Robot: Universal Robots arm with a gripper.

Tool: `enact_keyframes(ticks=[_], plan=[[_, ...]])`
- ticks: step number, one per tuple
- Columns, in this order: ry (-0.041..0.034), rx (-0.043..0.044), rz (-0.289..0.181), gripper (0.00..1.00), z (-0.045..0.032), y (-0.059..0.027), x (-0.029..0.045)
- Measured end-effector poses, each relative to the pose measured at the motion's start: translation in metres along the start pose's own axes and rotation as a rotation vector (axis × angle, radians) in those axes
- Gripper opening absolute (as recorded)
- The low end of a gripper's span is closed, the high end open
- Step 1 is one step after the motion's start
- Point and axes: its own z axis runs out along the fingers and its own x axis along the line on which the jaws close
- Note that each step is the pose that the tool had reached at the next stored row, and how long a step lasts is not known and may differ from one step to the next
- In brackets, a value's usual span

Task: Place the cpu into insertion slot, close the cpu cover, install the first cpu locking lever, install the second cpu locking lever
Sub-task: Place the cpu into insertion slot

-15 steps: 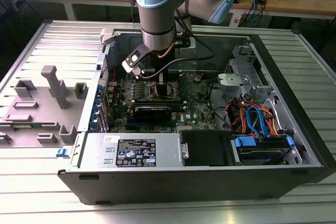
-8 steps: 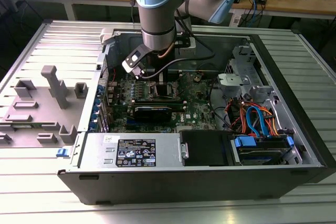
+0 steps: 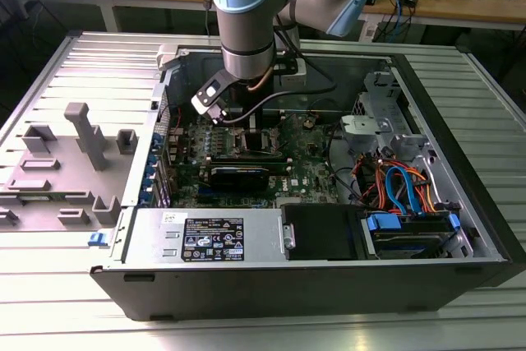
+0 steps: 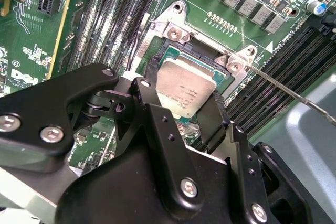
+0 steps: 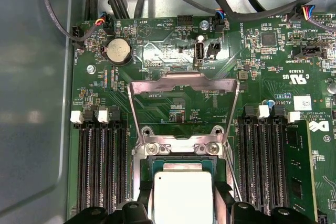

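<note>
One arm (image 3: 246,14) reaches straight down into the computer case (image 3: 329,285), the jaws of its gripper (image 5: 184,187) pinching the cpu (image 4: 191,88) directly over the insertion slot (image 4: 178,51). Beyond the jaws, the cpu cover (image 5: 184,81) stands raised.

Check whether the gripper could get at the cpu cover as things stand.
Probably not as is: the gripper is shut on the cpu at the insertion slot, so it has no free grip. The cpu cover itself is swung open beyond the slot, with nothing lying over it.
</note>
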Motion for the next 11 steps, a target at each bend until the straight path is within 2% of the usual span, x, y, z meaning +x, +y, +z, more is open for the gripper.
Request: enact_keyframes(ticks=[8, 9, 10, 11], plan=[[-0.0005, 0.0004, 0.000, 0.54, 0.0001, 0.0000, 0.0000], [0.0022, -0.0007, 0.000, 0.55, 0.0012, -0.0001, 0.0002], [0.0010, -0.0011, 0.000, 0.60, 0.0010, -0.0001, -0.0001], [0.0012, -0.0009, 0.000, 0.60, 0.0010, -0.0001, -0.0001]])
